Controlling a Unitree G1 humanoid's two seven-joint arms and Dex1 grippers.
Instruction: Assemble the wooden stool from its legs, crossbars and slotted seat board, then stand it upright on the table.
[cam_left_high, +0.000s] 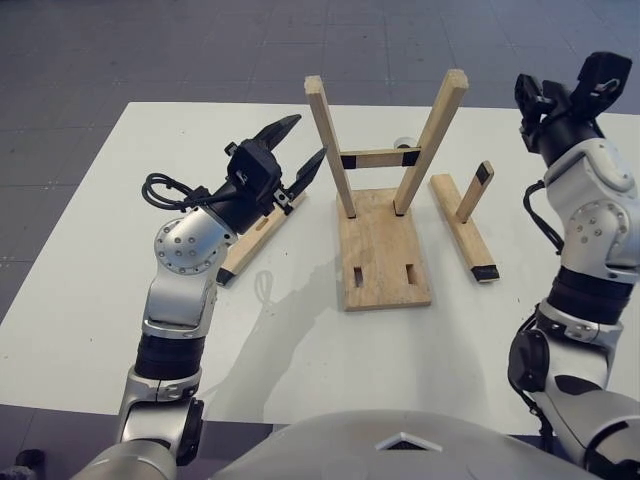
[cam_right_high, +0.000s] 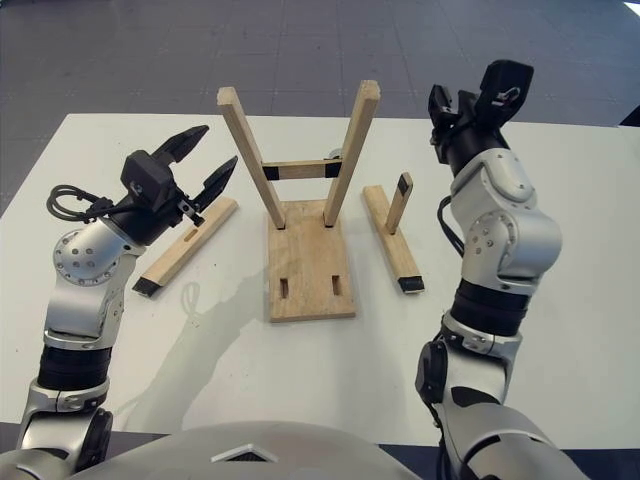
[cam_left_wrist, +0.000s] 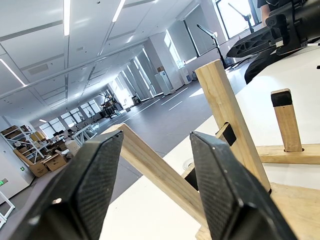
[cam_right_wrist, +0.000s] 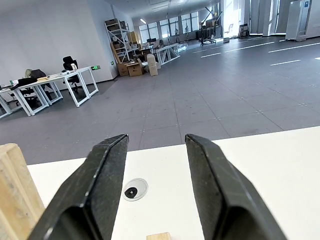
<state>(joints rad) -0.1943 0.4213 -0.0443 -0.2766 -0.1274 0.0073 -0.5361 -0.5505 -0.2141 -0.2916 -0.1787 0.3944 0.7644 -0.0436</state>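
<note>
seat board (cam_left_high: 383, 255) lies flat mid-tabletop (cam_left_high: 300, 350), two legs (cam_left_high: 330, 145) standing in its far slots, a crossbar (cam_left_high: 380, 158) joining them. a loose leg (cam_left_high: 262, 232) lies left of it, and a second leg (cam_left_high: 462, 238) with an upright peg lies right. left gripper (cam_left_high: 308, 138) hangs by the loose leg, fingers wide apart, empty. right gripper (cam_right_wrist: 157, 142) is raised, fingers apart, empty. grey floor (cam_left_high: 200, 50) beyond.

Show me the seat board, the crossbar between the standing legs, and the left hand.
seat board (cam_left_high: 380, 245): left eye view, bare wood at its middle.
crossbar (cam_left_high: 380, 157): left eye view, middle of the bar.
left hand (cam_left_high: 308, 136): left eye view, midway between its fingertips.
</note>
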